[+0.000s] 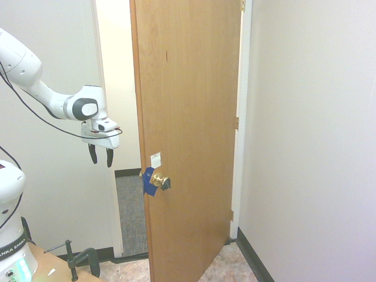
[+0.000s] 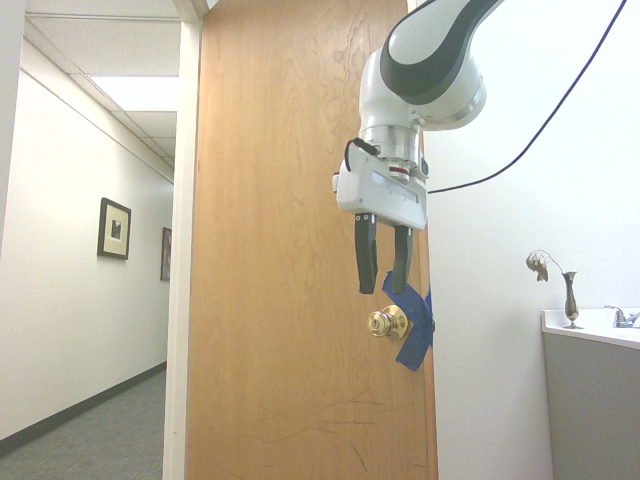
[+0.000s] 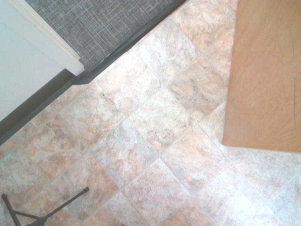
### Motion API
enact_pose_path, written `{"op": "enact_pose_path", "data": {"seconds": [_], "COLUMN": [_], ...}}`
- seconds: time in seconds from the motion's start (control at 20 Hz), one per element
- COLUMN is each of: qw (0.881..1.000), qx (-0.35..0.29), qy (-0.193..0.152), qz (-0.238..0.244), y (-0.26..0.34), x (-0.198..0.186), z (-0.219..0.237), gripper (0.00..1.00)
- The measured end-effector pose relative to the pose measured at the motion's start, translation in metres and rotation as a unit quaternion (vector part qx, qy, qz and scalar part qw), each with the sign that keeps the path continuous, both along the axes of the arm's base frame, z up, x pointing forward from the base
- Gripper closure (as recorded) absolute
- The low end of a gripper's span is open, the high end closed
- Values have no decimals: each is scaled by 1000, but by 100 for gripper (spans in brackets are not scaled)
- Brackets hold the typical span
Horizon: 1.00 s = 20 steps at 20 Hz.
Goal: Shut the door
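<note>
The door (image 1: 191, 129) (ajar) stands just beside the end effector (image 1: 101, 154).

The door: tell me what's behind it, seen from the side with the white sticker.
Past the door, the second exterior view shows a hallway with gray carpet and two framed pictures. Whatever the panel itself covers can't be seen.

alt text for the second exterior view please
A wooden door stands open, the robot's open tool pointing down near its brass knob and blue tape. Left, a hallway has framed pictures; right, a vase sits on a counter.
</note>
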<state>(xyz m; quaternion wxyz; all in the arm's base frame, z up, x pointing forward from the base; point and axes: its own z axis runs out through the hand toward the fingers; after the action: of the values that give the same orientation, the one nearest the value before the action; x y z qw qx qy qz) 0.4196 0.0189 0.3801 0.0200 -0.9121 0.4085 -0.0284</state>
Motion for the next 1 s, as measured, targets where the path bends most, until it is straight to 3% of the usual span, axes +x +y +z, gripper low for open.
{"op": "enact_pose_path", "data": {"seconds": [0.35, 0.6, 1.0], "qw": [1000, 998, 990], "qx": [-1, -6, 11], "qy": [-23, -51, -88], "qz": [-15, -34, -113], "y": [-14, -29, -81], "x": [-4, -30, -70], "z": [20, 47, 107], "gripper": [0, 0, 0]}}
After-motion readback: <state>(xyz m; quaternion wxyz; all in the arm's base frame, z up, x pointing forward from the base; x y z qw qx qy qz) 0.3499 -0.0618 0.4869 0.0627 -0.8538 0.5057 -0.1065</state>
